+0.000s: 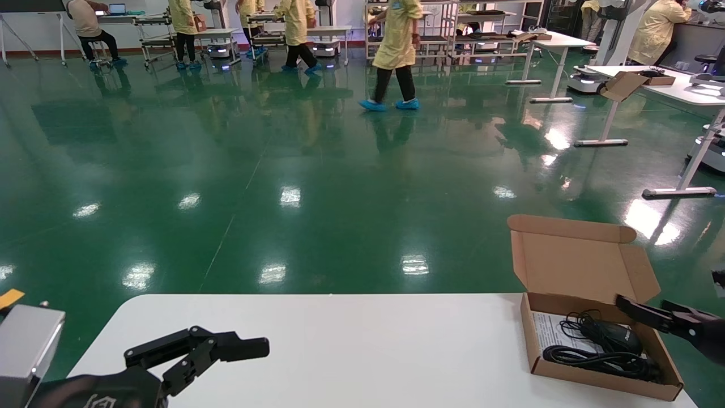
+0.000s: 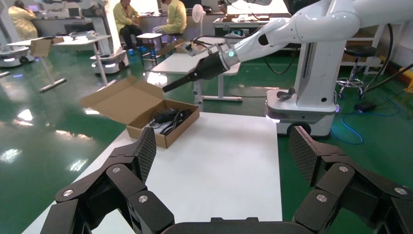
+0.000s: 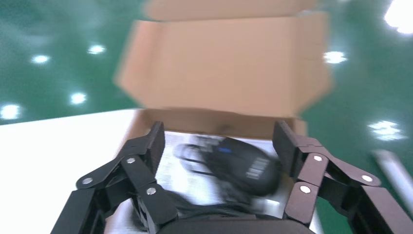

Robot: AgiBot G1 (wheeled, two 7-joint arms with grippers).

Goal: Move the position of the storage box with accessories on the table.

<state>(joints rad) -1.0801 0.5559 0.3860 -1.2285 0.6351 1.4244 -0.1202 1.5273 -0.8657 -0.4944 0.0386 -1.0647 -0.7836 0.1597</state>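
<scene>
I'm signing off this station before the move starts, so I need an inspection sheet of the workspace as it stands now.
Surface: white table, bare apart from the box.
Job's things: storage box at the table's far right corner, lid open and standing up; inside lie a black mouse, a coiled cable and a printed sheet.
Clutter: nothing seen on the table.
Grippers: right gripper above the box's right side, jaws open over the mouse; left gripper high over the near left of the table, jaws open, holding nothing.
Cables: those in the box, and some on the floor by the robot's base.
Surroundings: green floor, people walking, other white tables.
</scene>
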